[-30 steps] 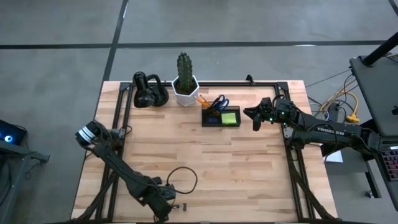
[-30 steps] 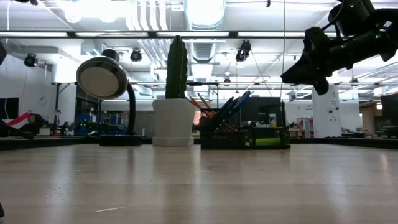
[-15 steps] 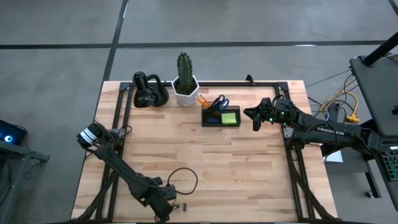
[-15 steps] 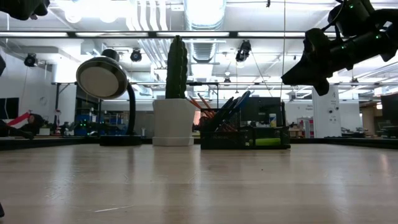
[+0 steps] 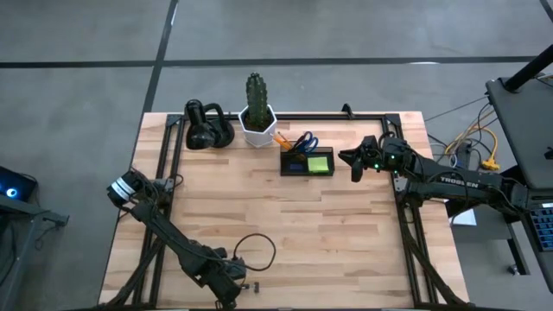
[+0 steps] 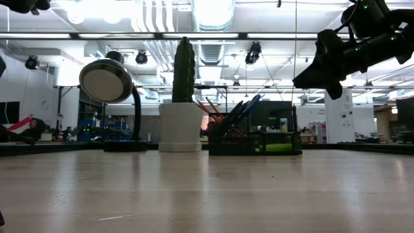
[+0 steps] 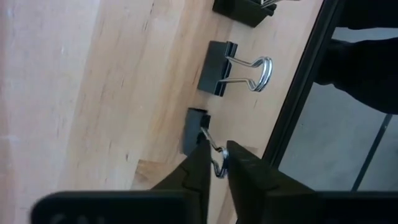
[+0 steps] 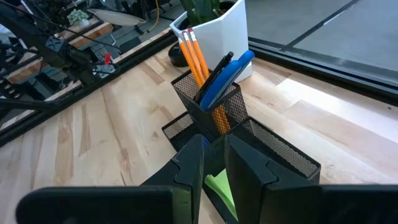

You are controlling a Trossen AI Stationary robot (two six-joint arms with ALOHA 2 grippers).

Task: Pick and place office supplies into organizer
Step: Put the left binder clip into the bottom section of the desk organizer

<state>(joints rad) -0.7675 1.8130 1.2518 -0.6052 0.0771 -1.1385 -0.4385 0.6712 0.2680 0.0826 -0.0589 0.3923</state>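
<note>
The pale wooden table (image 5: 346, 233) stood on grey floor. At its near edge, the left pincer (image 7: 214, 163) was clamped on a binder clip (image 7: 196, 130), wire loop pointing near. The organizer (image 5: 307, 161) sat far-centre, pencils (image 8: 194, 54) leaning. The right pincer (image 5: 352, 162) hovered beside it, slightly open; its contents were partly hidden.

The table (image 5: 346, 233) is pale planked wood, smooth with a soft sheen. The organizer (image 8: 249, 134) is black wire mesh (matt), the binder clip (image 7: 217, 60) matt black with shiny wire handles, the pot (image 8: 217, 31) glossy white.
</note>
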